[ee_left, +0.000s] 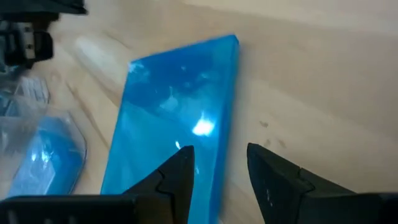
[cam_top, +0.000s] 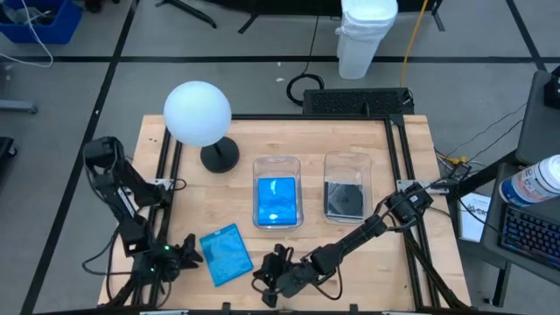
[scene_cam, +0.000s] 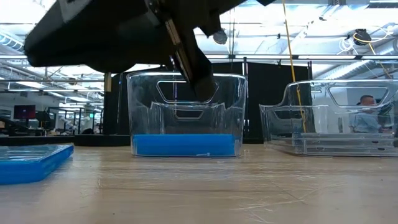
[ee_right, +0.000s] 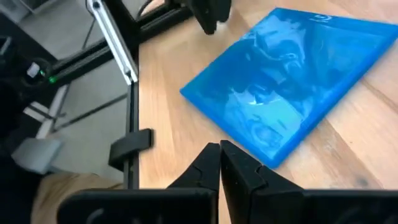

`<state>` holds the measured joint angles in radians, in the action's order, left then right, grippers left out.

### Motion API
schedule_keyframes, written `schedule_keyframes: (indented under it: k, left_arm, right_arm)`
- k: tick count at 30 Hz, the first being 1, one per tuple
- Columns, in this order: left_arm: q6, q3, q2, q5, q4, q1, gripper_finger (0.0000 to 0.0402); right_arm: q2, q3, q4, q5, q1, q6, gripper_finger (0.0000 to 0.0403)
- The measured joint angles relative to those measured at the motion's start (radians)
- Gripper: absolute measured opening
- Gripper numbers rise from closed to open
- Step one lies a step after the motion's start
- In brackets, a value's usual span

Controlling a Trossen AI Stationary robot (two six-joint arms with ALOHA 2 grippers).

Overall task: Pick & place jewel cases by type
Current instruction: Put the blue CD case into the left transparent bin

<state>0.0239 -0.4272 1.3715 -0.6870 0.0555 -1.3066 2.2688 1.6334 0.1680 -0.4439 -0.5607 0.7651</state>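
Nearest my overhead camera, the left gripper (cam_top: 187,254) sat at the near-left table edge with its fingers (ee_left: 177,177) spread, the loose blue jewel case (cam_top: 226,254) lying flat just to its right, one edge between the tips. The case's long axis ran near-to-far, slightly skewed. The right gripper (cam_top: 273,273), pressed together and empty, hovered just right of the case, so I judged the left arm better placed. The case looked translucent, glossy, thin. Another blue one lay in the left bin (cam_top: 277,203); the right bin (cam_top: 346,194) held something dark, probably a grey case.
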Motion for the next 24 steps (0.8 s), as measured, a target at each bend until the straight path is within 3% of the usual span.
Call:
schedule_keyframes:
  k: [12, 24]
  left_arm:
    - [0.043, -0.123, 0.208, -0.006, 0.134, 0.01, 0.0154]
    - [0.047, -0.147, 0.206, -0.02, 0.186, 0.015, 0.0154]
  right_arm:
    - [0.035, 0.001, -0.009, 0.0, 0.019, 0.086, 0.0001]
    - [0.039, 0.001, -0.133, 0.043, 0.049, 0.066, 0.0]
